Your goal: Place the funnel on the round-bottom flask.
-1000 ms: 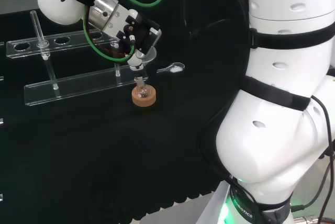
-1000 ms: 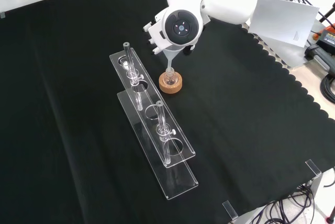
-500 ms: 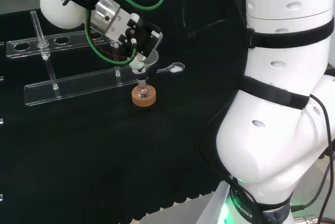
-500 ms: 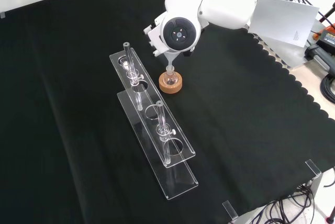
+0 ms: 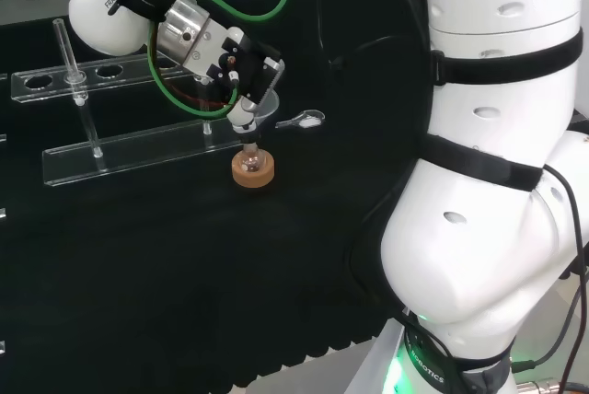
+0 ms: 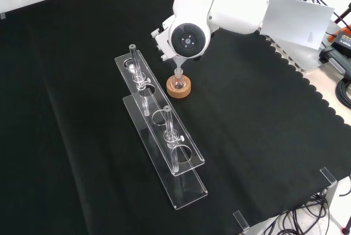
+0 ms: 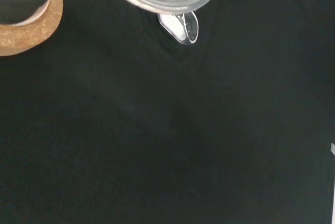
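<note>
In the head view the robot hand [image 5: 241,67] pinches the funnel [image 5: 258,110], fingers curled on its rim — stem down into the round-bottom flask [image 5: 250,158] on its cork ring [image 5: 252,171]. A clear spoon [image 5: 302,121] lies at two o'clock from the ring on the surface [image 5: 166,265].

Tan cork ring [image 5: 251,169], clear funnel [image 5: 260,107], black cloth [image 6: 247,114], black-and-white hand [image 5: 241,67], green cable [image 5: 184,98]
</note>
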Controlling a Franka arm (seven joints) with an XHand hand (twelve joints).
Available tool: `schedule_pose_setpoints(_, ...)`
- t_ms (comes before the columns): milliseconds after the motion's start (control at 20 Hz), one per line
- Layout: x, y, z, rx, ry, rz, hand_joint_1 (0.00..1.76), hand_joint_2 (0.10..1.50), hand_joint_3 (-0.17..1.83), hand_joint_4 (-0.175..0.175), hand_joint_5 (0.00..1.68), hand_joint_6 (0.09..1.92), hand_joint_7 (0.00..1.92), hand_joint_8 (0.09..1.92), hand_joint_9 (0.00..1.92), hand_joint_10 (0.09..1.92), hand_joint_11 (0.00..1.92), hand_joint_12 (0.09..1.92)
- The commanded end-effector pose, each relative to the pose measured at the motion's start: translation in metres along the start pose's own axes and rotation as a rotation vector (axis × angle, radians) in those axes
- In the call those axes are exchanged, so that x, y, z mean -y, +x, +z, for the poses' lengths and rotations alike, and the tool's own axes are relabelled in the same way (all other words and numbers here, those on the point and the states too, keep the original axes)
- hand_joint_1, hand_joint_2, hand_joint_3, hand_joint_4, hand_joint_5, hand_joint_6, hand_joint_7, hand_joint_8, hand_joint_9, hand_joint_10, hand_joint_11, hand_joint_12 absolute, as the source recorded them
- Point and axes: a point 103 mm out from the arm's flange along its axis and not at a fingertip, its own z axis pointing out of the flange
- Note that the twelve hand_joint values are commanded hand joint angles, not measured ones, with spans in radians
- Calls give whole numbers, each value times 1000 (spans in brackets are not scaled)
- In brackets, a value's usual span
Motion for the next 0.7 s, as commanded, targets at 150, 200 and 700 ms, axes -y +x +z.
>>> schedule_pose_setpoints(150,-5,5,4,18,4,0,990,1137,2,175,919,1098,1098,646,1440,176,819,1115)
schedule_pose_setpoints(200,-5,5,3,18,5,0,990,1137,2,175,919,1099,1097,646,1440,176,818,1115)
schedule_pose_setpoints(700,-15,8,12,-4,12,-16,910,1111,-22,59,827,940,1042,662,1423,166,817,1105)
